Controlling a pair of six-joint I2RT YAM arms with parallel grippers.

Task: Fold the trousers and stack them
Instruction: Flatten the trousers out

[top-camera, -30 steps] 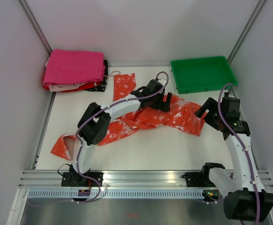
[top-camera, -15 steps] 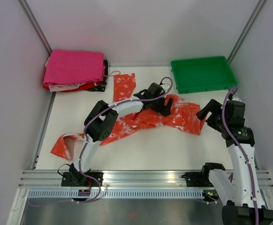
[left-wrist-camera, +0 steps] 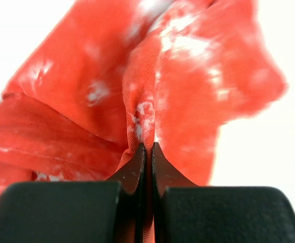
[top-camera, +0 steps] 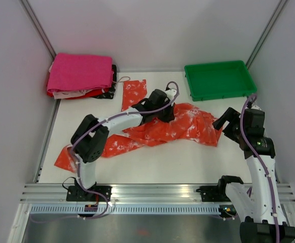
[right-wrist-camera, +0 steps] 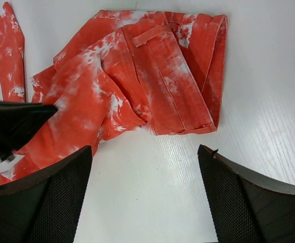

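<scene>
The trousers (top-camera: 185, 127), orange-red with white blotches, lie crumpled across the middle of the table, with one leg running to the front left and another end (top-camera: 134, 93) pointing to the back. My left gripper (top-camera: 163, 112) is at their middle, shut on a raised fold of the fabric (left-wrist-camera: 146, 119), which shows pinched between the fingertips in the left wrist view. Open and empty, my right gripper (top-camera: 227, 124) hovers just right of the waist end. In its wrist view the waistband (right-wrist-camera: 188, 76) lies beyond the fingers (right-wrist-camera: 61, 182), over bare table.
A folded magenta-pink cloth (top-camera: 80, 73) tops a small pile at the back left corner. A green tray (top-camera: 219, 81) stands at the back right. Grey walls close in the left and right sides, and a metal rail (top-camera: 152, 192) runs along the near edge.
The left gripper went from open to shut on a fold of the trousers. The right arm shifted slightly nearer, then held still.
</scene>
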